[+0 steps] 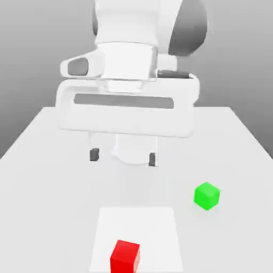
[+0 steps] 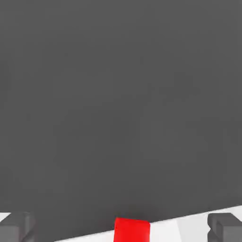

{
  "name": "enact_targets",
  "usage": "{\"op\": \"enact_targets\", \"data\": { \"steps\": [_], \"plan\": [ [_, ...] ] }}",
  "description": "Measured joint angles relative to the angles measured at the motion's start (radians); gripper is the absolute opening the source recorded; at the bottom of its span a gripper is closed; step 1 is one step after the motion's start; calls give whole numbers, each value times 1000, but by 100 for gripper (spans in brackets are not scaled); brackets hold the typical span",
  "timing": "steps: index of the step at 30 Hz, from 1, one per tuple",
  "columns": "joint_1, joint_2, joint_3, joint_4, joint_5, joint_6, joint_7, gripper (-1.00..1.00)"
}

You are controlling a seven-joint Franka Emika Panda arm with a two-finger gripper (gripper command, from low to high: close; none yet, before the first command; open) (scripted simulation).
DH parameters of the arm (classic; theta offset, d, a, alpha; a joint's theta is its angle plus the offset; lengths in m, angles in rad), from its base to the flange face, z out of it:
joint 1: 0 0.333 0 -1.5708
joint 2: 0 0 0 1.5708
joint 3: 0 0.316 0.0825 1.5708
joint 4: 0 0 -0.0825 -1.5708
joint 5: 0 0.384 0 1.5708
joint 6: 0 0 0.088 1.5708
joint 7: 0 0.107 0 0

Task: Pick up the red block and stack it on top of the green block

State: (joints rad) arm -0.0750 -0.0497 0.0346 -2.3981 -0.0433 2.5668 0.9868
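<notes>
Fingers [image 1: 123,157] of the robot's hand stand wide apart, two short dark tips pointing down with nothing between them, hanging above the white desk [image 1: 42,176]. They hold nothing. In the hand view the two dark fingertips [image 2: 16,227] sit at opposite edges with a broad gap between them, and the red block [image 2: 132,230] shows partly in that gap, against the pale desk surface.

Above the fingers, the broad white hand and the bulky white arm [image 1: 138,37] rise toward the back of the scene.

In the exterior view the red block [image 1: 125,256] rests on a lighter square patch [image 1: 160,229] of the desk, near the front edge and well apart from the fingers. The green block [image 1: 207,195] sits on the desk toward the exterior view's right, apart from the red block and off the patch.
</notes>
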Motion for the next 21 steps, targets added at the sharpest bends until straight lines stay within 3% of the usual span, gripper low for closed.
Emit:
{"op": "enact_targets", "data": {
  "steps": [7, 12, 13, 21],
  "plan": [
    [-7, 252, -2, -33, 21, 92, 37, 0],
    [-1, 433, -10, -14, 17, 229, 47, 0],
    [0, 453, -12, -11, 16, 246, 48, -100],
    [0, 426, -10, -15, 18, 223, 46, -100]
  ]
}}
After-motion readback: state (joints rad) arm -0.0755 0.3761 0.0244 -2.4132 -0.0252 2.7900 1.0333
